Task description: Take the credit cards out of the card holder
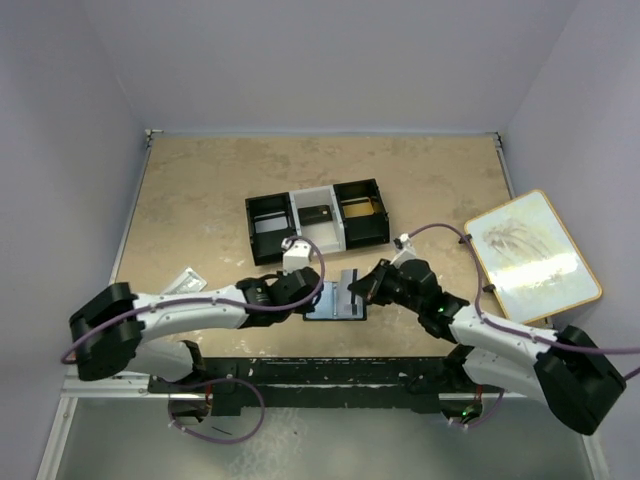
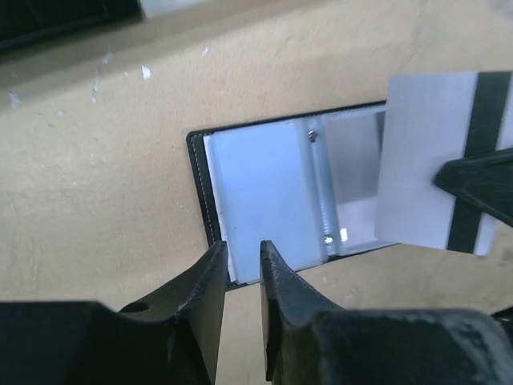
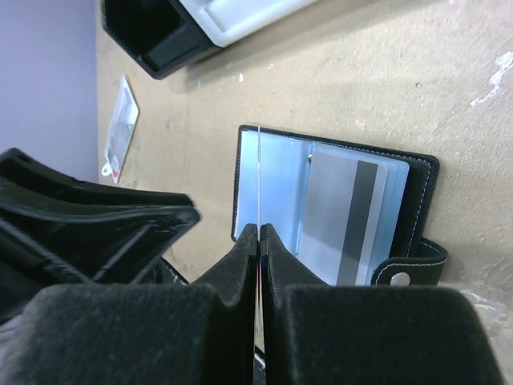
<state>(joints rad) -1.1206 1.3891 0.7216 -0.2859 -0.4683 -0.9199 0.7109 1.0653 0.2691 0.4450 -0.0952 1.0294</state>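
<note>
The black card holder (image 1: 322,311) lies open on the table, its pale-blue sleeves (image 2: 256,184) facing up. My right gripper (image 1: 372,284) is shut on a grey credit card with a dark stripe (image 2: 425,160), held on edge above the holder's right half. In the right wrist view that card is a thin line (image 3: 260,176) between the closed fingers (image 3: 259,228). Another striped card (image 3: 345,216) sits in a sleeve of the holder (image 3: 421,192). My left gripper (image 2: 243,247) stands at the holder's near left corner, jaws a narrow gap apart and empty; it also shows in the top view (image 1: 305,292).
A black-and-white three-compartment tray (image 1: 300,228) stands behind the holder, with a dark card (image 1: 318,213) in the middle part and a gold card (image 1: 362,207) in the right part. A white printed packet (image 1: 182,283) lies at left. A wood-framed board (image 1: 530,255) lies at right.
</note>
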